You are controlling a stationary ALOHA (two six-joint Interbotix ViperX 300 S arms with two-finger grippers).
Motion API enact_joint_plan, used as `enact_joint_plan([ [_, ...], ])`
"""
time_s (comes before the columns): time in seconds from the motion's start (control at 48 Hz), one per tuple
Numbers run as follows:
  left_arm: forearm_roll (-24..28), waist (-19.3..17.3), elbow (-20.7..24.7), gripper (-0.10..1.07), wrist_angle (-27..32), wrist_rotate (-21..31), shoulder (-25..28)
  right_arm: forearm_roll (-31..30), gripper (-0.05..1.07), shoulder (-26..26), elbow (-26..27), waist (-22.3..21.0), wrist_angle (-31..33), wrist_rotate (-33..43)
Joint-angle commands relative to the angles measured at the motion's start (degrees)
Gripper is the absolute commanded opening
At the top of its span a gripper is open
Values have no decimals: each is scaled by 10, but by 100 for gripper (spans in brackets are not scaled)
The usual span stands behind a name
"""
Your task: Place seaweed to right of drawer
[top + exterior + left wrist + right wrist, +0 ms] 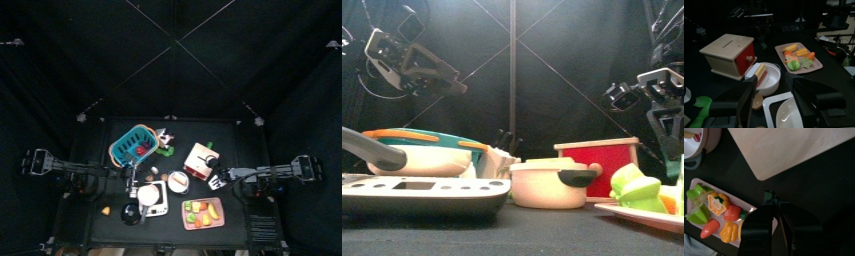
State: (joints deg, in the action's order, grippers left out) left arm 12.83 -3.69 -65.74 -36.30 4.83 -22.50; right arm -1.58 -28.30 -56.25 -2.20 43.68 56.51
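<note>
The drawer [203,157] is a wooden box with a red front, standing mid-table; it also shows in the front view [603,163], the left wrist view [725,50] and the right wrist view [797,148]. My right gripper [229,178] hangs above the table just right of the drawer, between it and the food plate. In the right wrist view the right gripper [769,199] has its jaws pressed together on a small dark piece at the tips, which looks like the seaweed [768,193]. My left gripper [777,96] is open and empty, held above the grey stove.
A pink plate [189,218] of toy vegetables lies at the front right. The white pot [178,181] stands in front of the drawer. A blue basket [134,145] sits at the back left, and a grey stove with a pan [150,196] at the front left.
</note>
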Motion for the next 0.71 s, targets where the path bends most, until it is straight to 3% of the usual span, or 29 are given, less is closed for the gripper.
enact_joint_plan([
  [0.0,-2,-2,6,86,-1,-1,-1,-1,54,1,5,-2,-1,1],
  [0.104,0,-2,6,86,-1,-2,0,0,59,6,4,-1,-1,1],
  [0.396,-1,-3,6,86,0,-2,0,-1,87,31,4,0,-1,1],
  [0.688,-1,-4,5,86,0,-2,0,-1,90,32,7,3,-3,1],
])
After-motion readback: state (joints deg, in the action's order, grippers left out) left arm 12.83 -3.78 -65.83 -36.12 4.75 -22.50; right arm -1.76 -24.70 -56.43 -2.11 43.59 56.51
